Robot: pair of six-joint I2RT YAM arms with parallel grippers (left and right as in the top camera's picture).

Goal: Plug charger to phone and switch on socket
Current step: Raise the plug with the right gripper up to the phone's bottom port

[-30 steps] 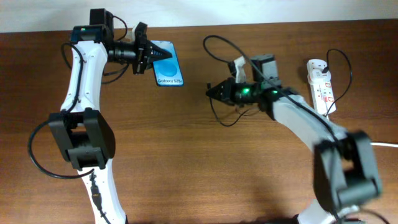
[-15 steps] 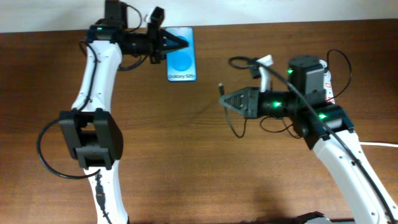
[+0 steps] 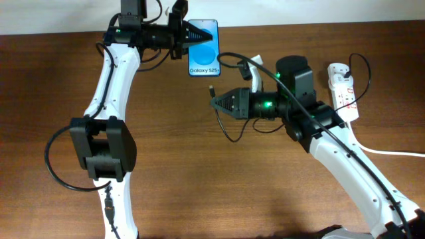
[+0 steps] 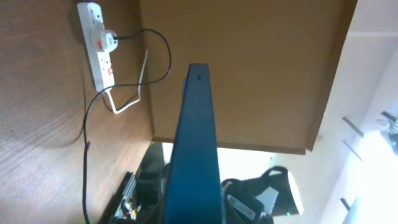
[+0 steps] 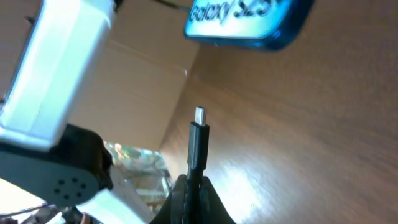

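My left gripper [image 3: 192, 33] is shut on the phone [image 3: 205, 53], a blue-screened smartphone reading "Galaxy S25", held above the table's far edge. In the left wrist view its dark blue edge [image 4: 198, 137] runs up between the fingers. My right gripper [image 3: 219, 103] is shut on the charger's black plug [image 5: 198, 140], whose metal tip points up toward the phone's lower end [image 5: 249, 25]. The thin black cable [image 3: 229, 133] loops under the right arm. The white socket strip [image 3: 342, 89] lies at the far right; it also shows in the left wrist view [image 4: 99, 43].
A thick white cord [image 3: 392, 153] runs from the strip to the right edge. A white adapter [image 4: 107, 41] with the thin cable is plugged into the strip. The back wall lies just behind the phone.
My left gripper has carried the phone right and toward the far edge. My right gripper has moved left and up with the plug, closing on the phone's lower end.
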